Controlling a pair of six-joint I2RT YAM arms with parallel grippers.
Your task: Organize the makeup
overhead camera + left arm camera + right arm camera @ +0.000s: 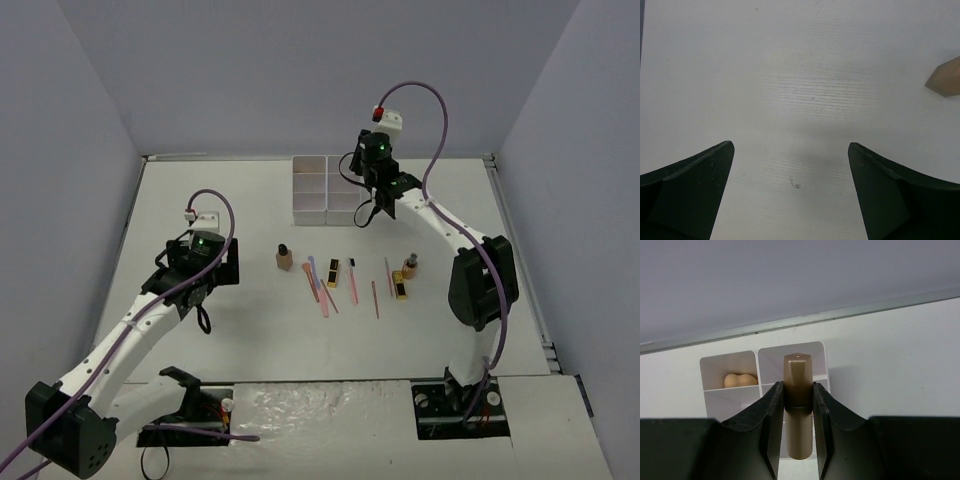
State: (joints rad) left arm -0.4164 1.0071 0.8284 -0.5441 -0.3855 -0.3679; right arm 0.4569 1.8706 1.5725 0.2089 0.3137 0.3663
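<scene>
Right wrist view: the right gripper (798, 405) is clamped on a tan plastic bottle (798, 375), held above the white gridded compartment box (756, 365) at the table's far edge. A peach rounded sponge (740, 380) lies in 1 compartment. The left gripper (790, 170) hangs wide open, holding nothing, over the white table (790, 75). Thin pink and blue sticks (320, 285) and small black-and-gold tubes (400, 290) lie mid-table.
</scene>
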